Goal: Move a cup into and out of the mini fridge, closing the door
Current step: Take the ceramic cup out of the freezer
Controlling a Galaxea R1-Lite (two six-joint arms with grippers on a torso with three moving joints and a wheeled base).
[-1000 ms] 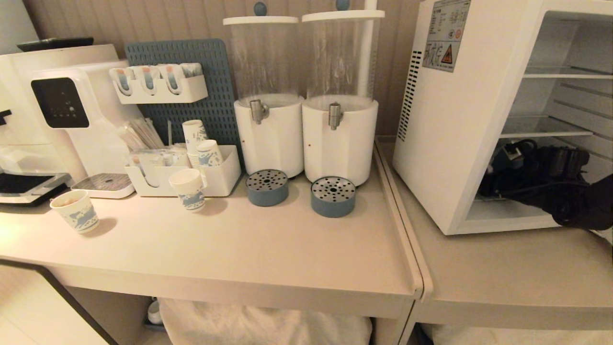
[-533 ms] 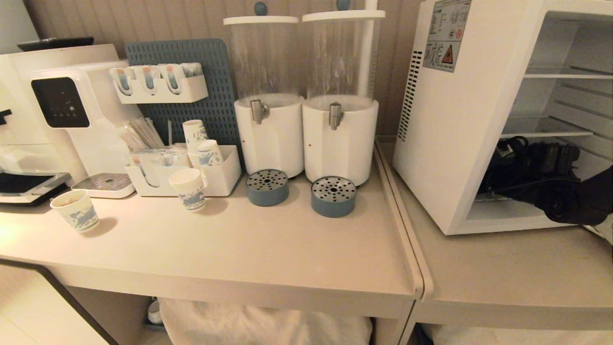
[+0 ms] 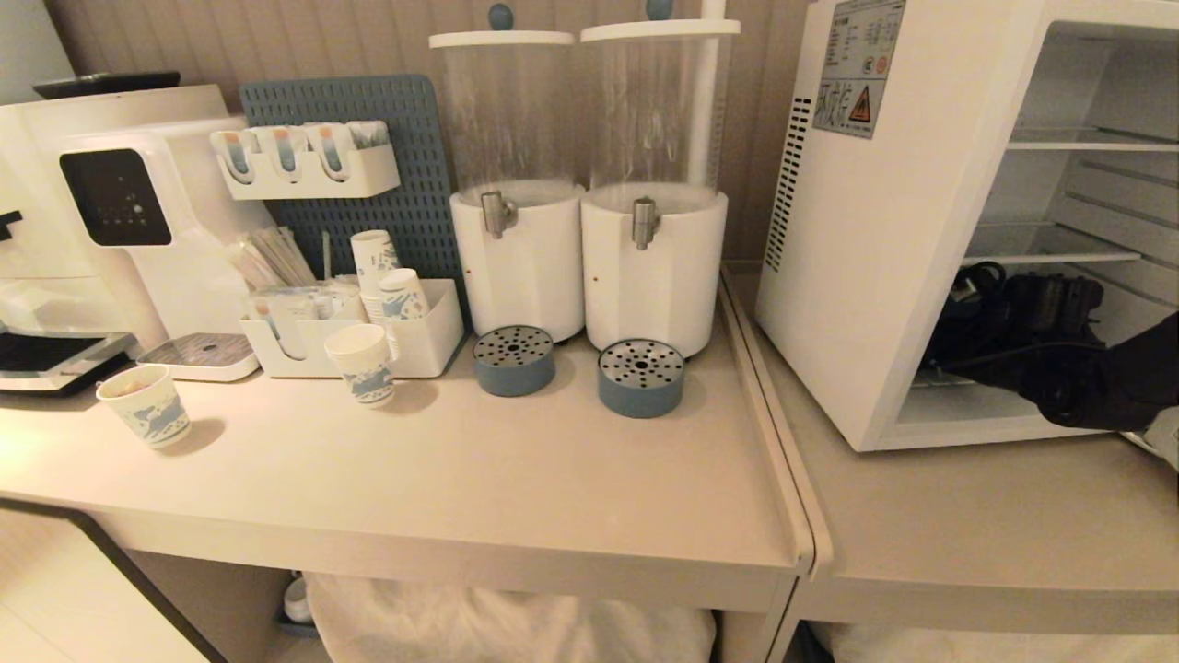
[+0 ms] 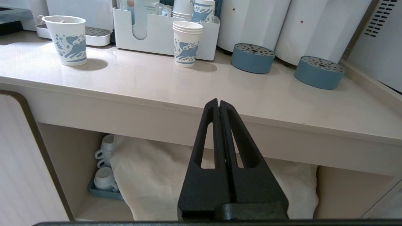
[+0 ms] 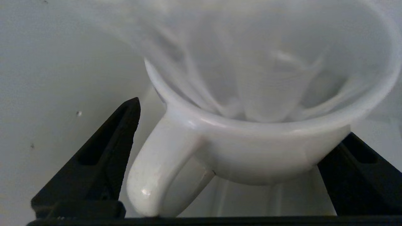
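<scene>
- Right gripper point(image 5: 238, 131) stands wide, one black finger point(image 5: 103, 153) on each side of the cup point(image 5: 257, 125), handle toward the camera; whether the pads touch it, I cannot tell.
- The cup sits in the bottom compartment of the mini fridge point(image 3: 884, 230), hidden behind the black right arm point(image 3: 1059, 359) in the head view.
- Fridge front is open, wire shelves showing above.
- Left gripper point(image 4: 219, 103) is pressed together, empty, parked below the counter point(image 4: 188, 88) edge.
</scene>
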